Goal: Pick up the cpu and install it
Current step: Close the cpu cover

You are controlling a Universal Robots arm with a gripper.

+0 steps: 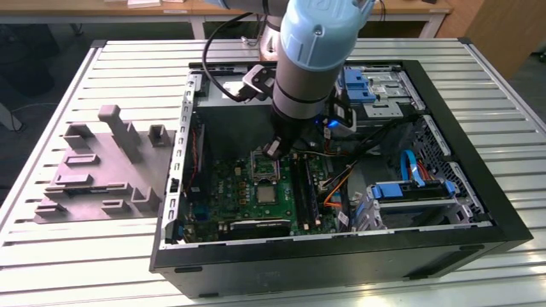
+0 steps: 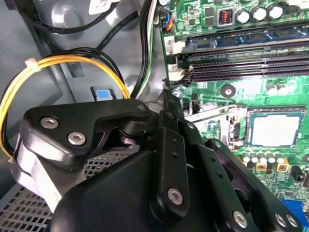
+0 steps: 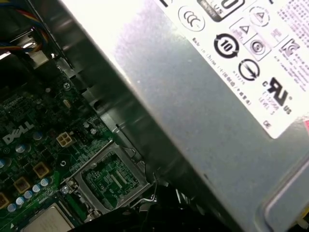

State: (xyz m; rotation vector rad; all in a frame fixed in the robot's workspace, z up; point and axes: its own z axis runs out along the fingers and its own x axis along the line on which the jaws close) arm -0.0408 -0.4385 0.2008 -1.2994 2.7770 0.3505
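Observation:
My gripper [image 1: 277, 148] hangs from the pale blue arm inside the open computer case [image 1: 499, 211]. It is just above the metal-framed processor socket [image 1: 265, 167] on the green motherboard [image 1: 226, 192]. In the first wrist view the socket's frame lies open, with green board showing inside it. The black gripper body [image 2: 169, 145] covers part of the socket's silver bracket [image 2: 212, 116]. The cpu is visible to me. It is the square pale-topped chip [image 1: 267, 194] [image 2: 275, 130] [image 3: 46, 223] in the socket, beside the open metal frame.
The grey power supply [image 3: 203, 96] stands close beside the socket. Memory slots [image 2: 246, 67] run along the socket's other side. Yellow and black cables [image 2: 29, 82] loop near the gripper. Blue drive cages [image 1: 410, 192] fill the exterior view's right. A grey fixture [image 1: 94, 166] lies outside the case.

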